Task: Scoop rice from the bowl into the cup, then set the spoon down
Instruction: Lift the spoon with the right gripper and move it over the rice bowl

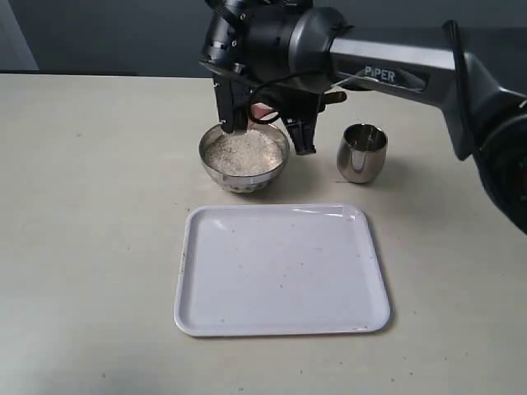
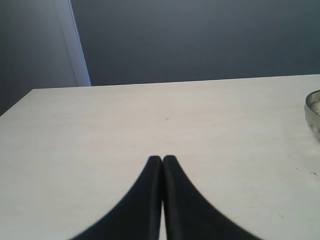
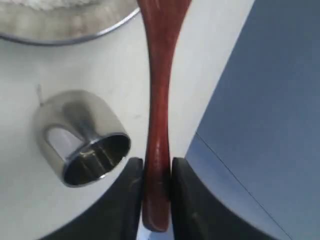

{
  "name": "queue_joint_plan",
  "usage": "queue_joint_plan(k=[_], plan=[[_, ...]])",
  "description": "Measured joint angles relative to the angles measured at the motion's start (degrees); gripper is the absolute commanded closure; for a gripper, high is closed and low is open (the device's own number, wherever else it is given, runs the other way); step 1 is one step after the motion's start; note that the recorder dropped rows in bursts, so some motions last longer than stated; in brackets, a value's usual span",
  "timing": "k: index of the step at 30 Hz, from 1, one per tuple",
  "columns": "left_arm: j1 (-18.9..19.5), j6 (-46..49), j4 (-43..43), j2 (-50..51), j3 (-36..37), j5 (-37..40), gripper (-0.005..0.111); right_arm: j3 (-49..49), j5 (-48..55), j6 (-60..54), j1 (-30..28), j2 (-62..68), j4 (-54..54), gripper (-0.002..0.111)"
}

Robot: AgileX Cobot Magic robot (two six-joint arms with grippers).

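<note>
White rice (image 1: 244,152) fills the steel bowl (image 1: 239,183) at the table's middle. The steel cup (image 1: 361,155) stands upright to its right, a little apart. My right gripper (image 1: 319,100) hangs above and behind them, shut on the reddish-brown spoon (image 1: 333,97) near its handle end. In the right wrist view the gripper (image 3: 156,162) pinches the spoon (image 3: 159,100), whose handle runs past the cup (image 3: 75,130) toward the bowl (image 3: 60,27); its oval end is out of frame. My left gripper (image 2: 162,159) is shut on nothing, high over bare table.
A white rectangular tray (image 1: 280,271) lies in front of the bowl and cup, with nothing on it. The right arm (image 1: 395,74) stretches in from the right above the table. A steel rim (image 2: 314,112) shows at the edge of the left wrist view.
</note>
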Motion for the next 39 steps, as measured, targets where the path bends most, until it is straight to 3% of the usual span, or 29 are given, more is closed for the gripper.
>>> queue_joint_plan(k=[10,39], plan=[[0.0,0.0,0.2,0.0,0.0,0.0,0.106,0.0,0.2,-0.4,-0.1,5.8,-9.7,0.109],[0.0,0.0,0.7,0.0,0.0,0.0,0.106,0.0,-0.6,-0.7,0.6,9.7,-17.0,0.109]])
